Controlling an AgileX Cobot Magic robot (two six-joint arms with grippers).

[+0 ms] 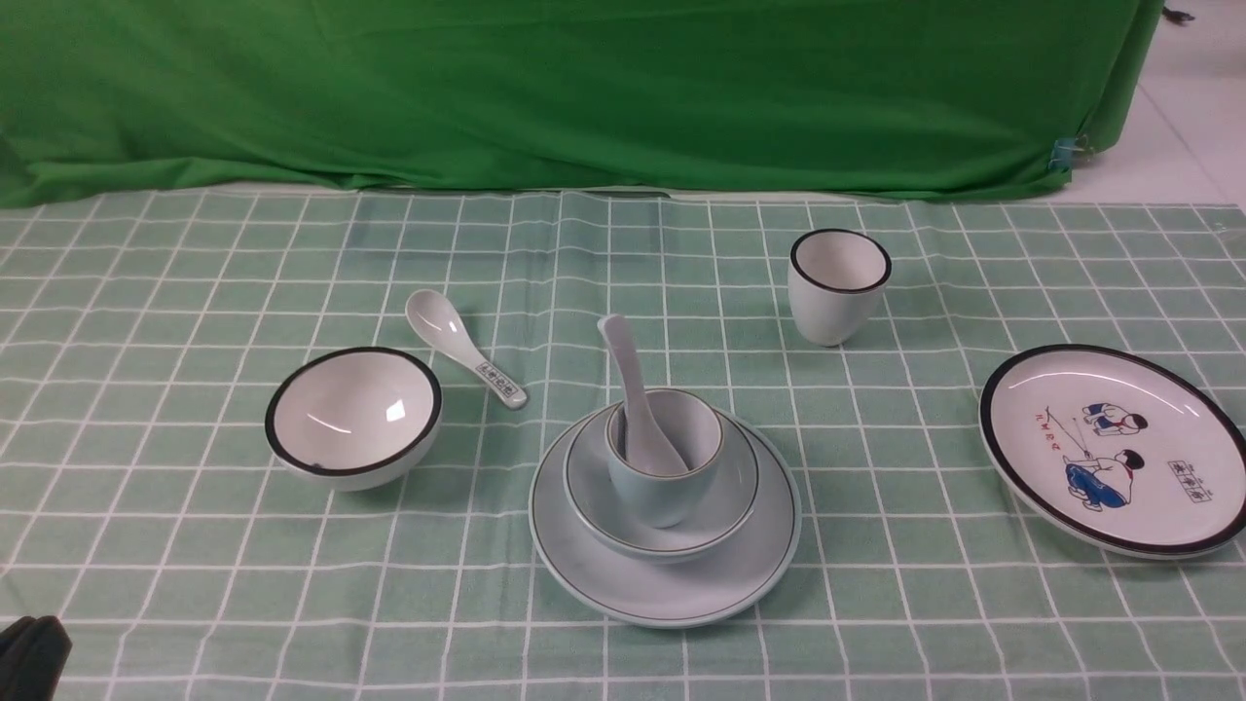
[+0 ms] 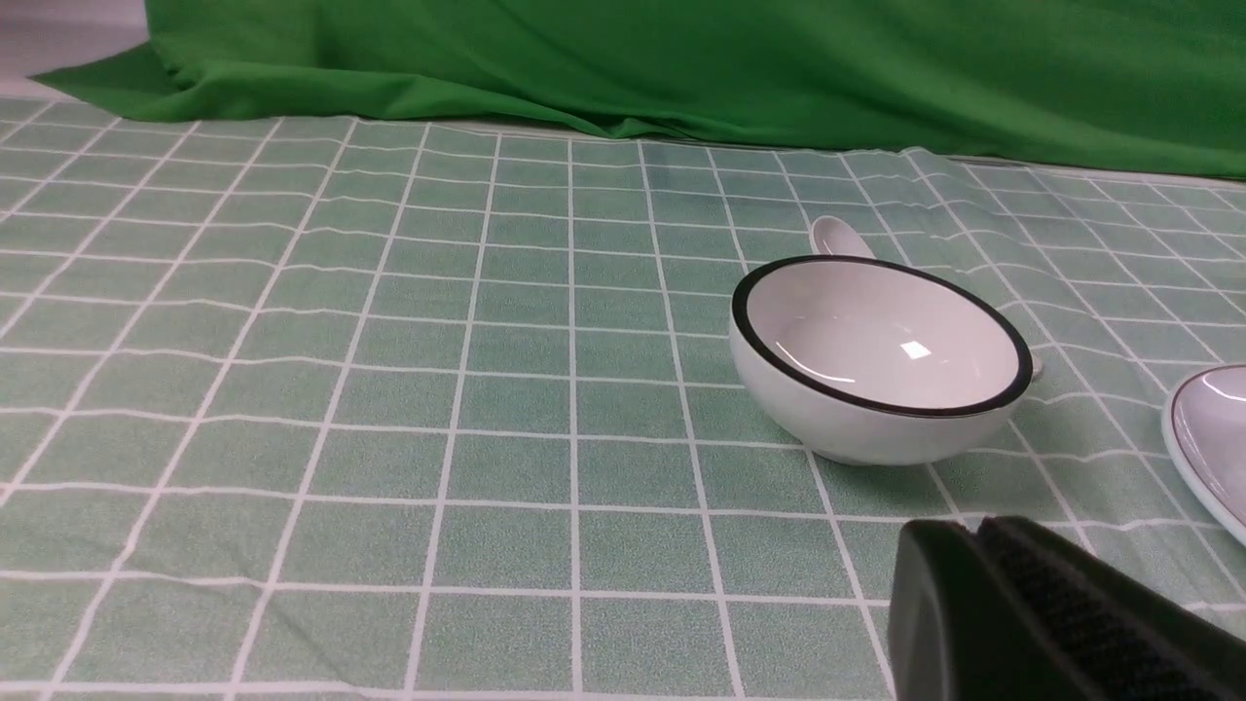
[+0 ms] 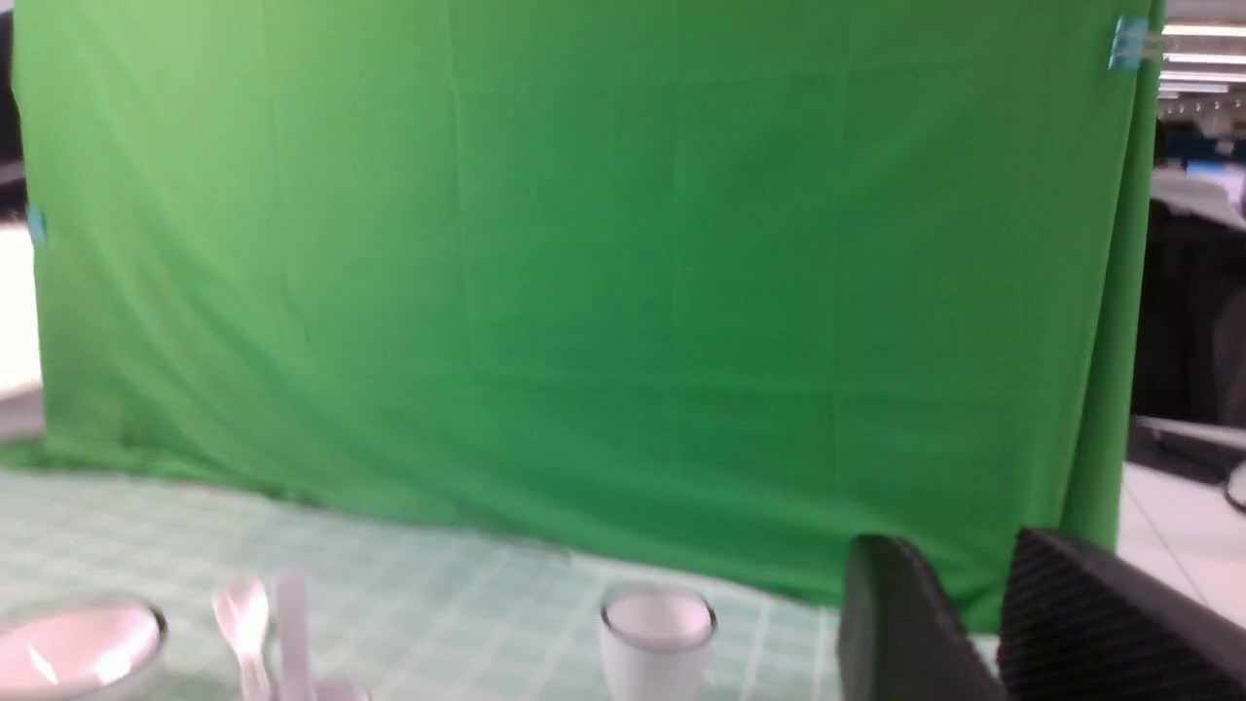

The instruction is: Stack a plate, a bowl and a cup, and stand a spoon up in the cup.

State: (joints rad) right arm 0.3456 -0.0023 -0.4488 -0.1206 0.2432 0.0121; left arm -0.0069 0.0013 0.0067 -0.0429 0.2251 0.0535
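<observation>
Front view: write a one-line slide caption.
A plain white spoon leans in a pale blue cup, nested in a shallow bowl on a matching plate.

Bright, even light across the front view right now, and the checked cloth (image 1: 448, 584) reads crisply, its white lines sharp from near to far! Look at the black-rimmed bowl (image 1: 355, 414) on the left: a hard-edged white patch of glare sits inside it, with a thin bright streak beside it, and the left wrist view catches both too. Shadows around the dishes are soft and faint. Over to the right wrist view, and it's blurry: the black-rimmed cup (image 3: 657, 633) has smeared edges, the cloth's lines melt together, and the colours look washed out. The green curtain (image 3: 633, 292) glows paler there, while strip lights (image 3: 1207, 58) shine far off on the right, and a patch at the far left blows out to white.
</observation>
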